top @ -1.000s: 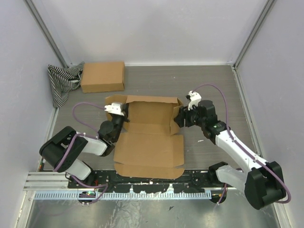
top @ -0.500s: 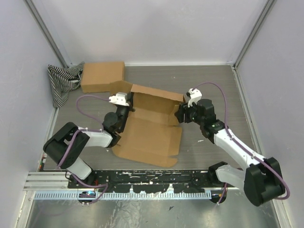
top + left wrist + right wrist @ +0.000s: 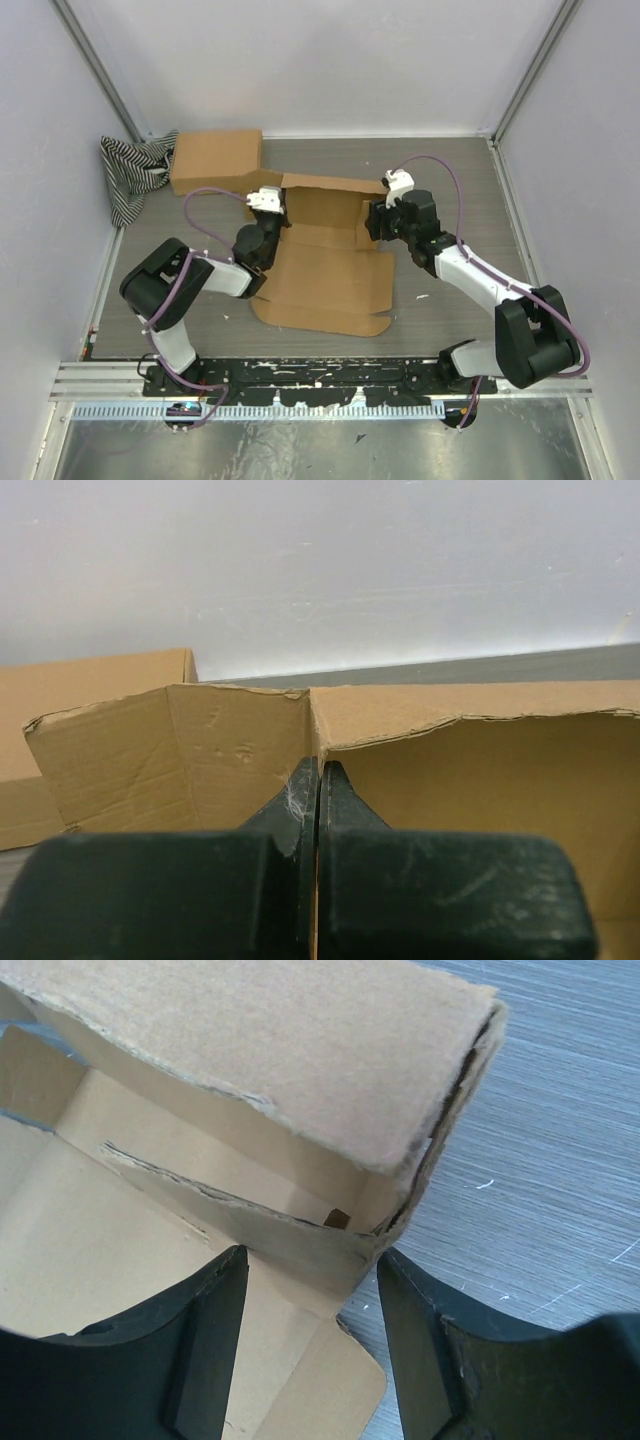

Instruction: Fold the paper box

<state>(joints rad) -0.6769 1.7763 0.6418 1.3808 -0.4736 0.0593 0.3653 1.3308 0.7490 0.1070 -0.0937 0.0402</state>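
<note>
Left jaws shut against the corrugated paper box (image 3: 325,285); right jaws wide astride its ragged corner.

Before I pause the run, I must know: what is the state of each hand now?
Left hand: closed at the paper box wall; whether it grips cannot be told.
Right hand: open, astride the box corner, holding nothing.

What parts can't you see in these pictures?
Left wrist view: the left fingers block the lower paper box; cardboard between them cannot be told.
Right wrist view: the picture's edge cuts off the box's left side.
Top view: the second box hides part of the striped cloth.
</note>
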